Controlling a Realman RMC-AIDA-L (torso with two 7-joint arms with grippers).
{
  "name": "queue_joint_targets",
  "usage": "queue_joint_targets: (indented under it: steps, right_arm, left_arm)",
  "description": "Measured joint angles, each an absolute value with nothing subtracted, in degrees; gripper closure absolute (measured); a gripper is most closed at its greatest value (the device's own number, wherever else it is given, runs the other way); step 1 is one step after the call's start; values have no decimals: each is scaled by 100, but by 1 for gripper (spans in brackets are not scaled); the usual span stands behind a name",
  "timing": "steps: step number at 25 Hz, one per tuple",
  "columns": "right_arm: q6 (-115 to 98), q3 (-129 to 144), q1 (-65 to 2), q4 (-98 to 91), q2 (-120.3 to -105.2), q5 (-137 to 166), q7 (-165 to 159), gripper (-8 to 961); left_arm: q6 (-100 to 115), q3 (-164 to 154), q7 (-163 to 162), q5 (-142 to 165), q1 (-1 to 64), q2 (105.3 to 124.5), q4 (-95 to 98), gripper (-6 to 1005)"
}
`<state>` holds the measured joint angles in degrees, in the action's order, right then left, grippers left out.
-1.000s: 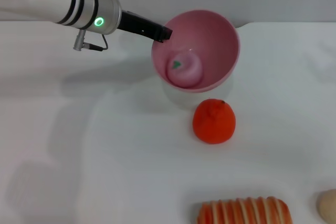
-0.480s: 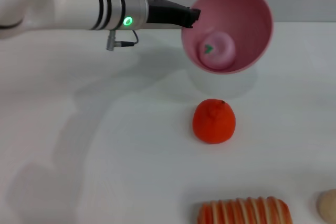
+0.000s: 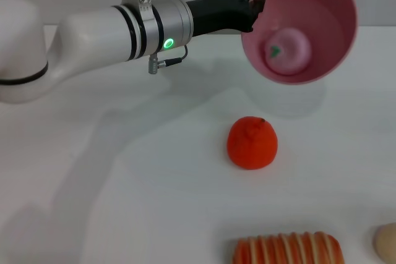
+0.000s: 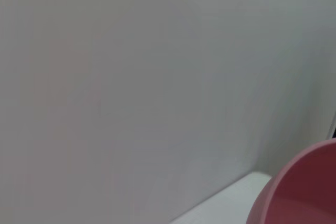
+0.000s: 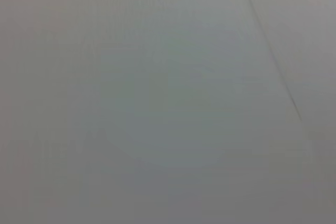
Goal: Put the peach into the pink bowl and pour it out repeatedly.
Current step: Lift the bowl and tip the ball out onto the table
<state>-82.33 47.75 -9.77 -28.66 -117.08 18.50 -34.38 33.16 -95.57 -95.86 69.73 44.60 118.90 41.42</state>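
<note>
My left gripper (image 3: 252, 9) is shut on the left rim of the pink bowl (image 3: 322, 4) and holds it in the air above the back right of the table, tilted toward me. The peach (image 3: 287, 51), pale pink with a small green stem, lies inside the bowl against its lower wall. A part of the bowl's pink outside also shows in the left wrist view (image 4: 304, 192). My right gripper is out of view.
A bright orange-red round fruit (image 3: 252, 143) sits on the white table (image 3: 124, 183) below the bowl. A striped orange loaf-like thing (image 3: 288, 249) lies at the front edge. A pale beige rounded thing (image 3: 386, 242) is at the front right corner.
My left arm has lifted the bowl with the peach in it up and to the right, and tilted it more toward me. The fruits on the table have not moved.
</note>
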Motion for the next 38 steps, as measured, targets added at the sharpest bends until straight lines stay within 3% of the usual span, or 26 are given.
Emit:
queue_joint_targets:
  steps: [14,25,38]
  right_arm:
    - [-8249,4790,-977,-2879,-11663,1847,-3445,414]
    - [-8252,4822,-1007,-2922,-11670,1845,-3445,417]
    - [-8202,4823,-1032,-2891,-11656,1845,-3445,419]
  left_arm:
    - [4867,-10452,-4432,2195,3550,11900,3992,962]
    - [5338,-11229,-2517,791,3434,11900,3927,962]
    - [5303,-11267,-2424,692,3511,11900,3869,963]
